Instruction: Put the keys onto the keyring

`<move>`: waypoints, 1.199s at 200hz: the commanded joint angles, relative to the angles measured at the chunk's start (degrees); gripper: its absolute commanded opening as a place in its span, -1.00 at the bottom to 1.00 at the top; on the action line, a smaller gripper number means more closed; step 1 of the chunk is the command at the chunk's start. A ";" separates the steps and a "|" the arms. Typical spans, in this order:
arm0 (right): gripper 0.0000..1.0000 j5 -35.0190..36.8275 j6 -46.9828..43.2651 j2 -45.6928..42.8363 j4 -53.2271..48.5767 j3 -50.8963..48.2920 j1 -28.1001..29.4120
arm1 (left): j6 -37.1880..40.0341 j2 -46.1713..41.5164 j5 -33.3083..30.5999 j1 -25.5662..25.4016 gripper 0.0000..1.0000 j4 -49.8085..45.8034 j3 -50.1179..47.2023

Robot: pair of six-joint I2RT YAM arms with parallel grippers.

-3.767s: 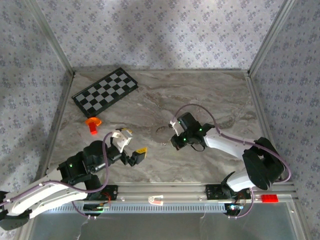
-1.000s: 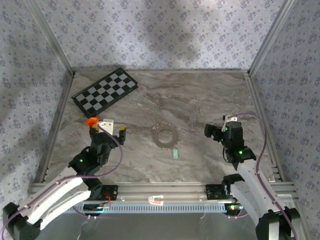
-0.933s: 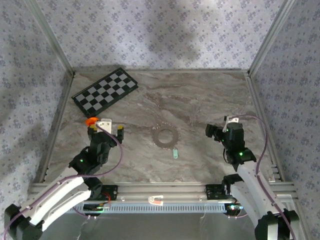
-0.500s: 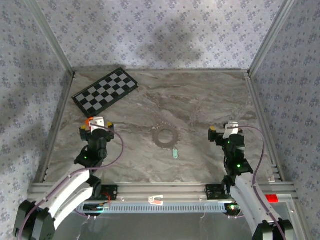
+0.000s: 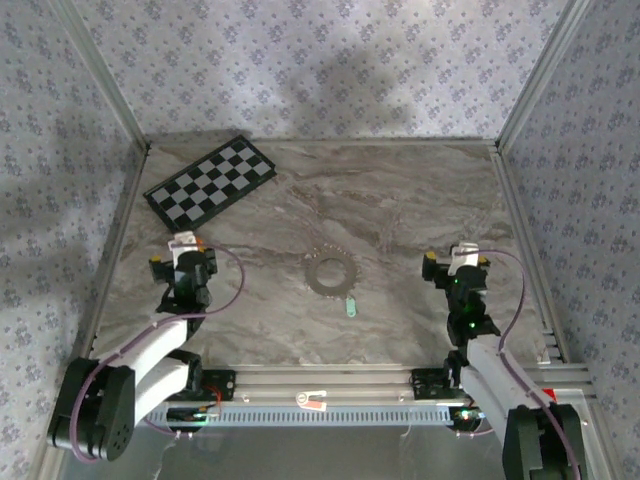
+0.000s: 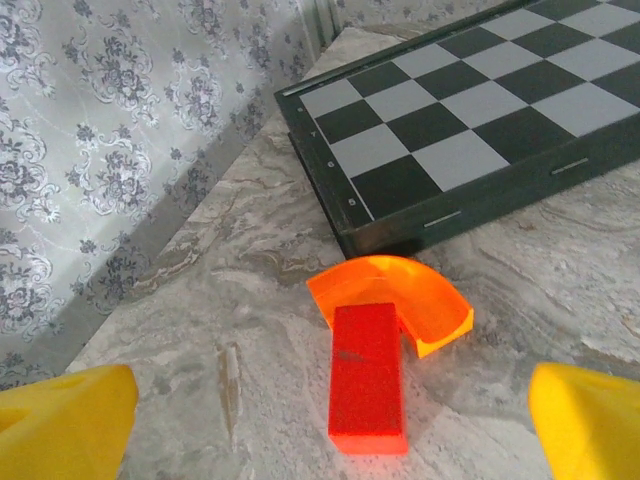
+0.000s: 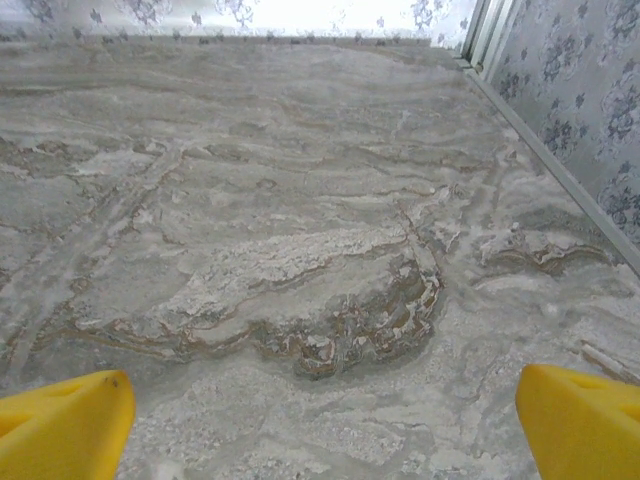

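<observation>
Both arms moved apart toward the sides since earlier frames, wrists now facing straight ahead.
Left gripper (image 5: 183, 262): at left side, jaws spread wide, holding nothing.
Right gripper (image 5: 455, 262): at right side, jaws spread wide, holding nothing; bare marble table (image 7: 300, 200) ahead of it.
Key (image 5: 350, 305): flat on table between arms, unmoved over last second, just beside near edge of keyring (image 5: 330, 273), not threaded on.
Keyring: flat at table centre, likewise unmoved.
Orange piece (image 6: 368, 375): just ahead of left gripper.
Checkerboard (image 5: 210, 183): beyond it, far left.
</observation>
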 commanded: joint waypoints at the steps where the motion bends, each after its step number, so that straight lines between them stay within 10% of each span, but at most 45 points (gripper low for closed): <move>1: 0.99 1.18 -1.09 2.95 6.19 0.87 -0.58 | -0.45 2.71 1.71 1.90 0.99 5.92 1.13; 168: 0.99 -9.34 -1.91 30.29 25.28 9.16 -5.98 | -4.18 23.79 11.98 12.46 1.00 28.10 4.54; 240: 0.99 -10.25 1.17 42.60 37.27 9.08 -8.05 | -3.19 24.63 15.70 12.72 1.00 22.92 7.63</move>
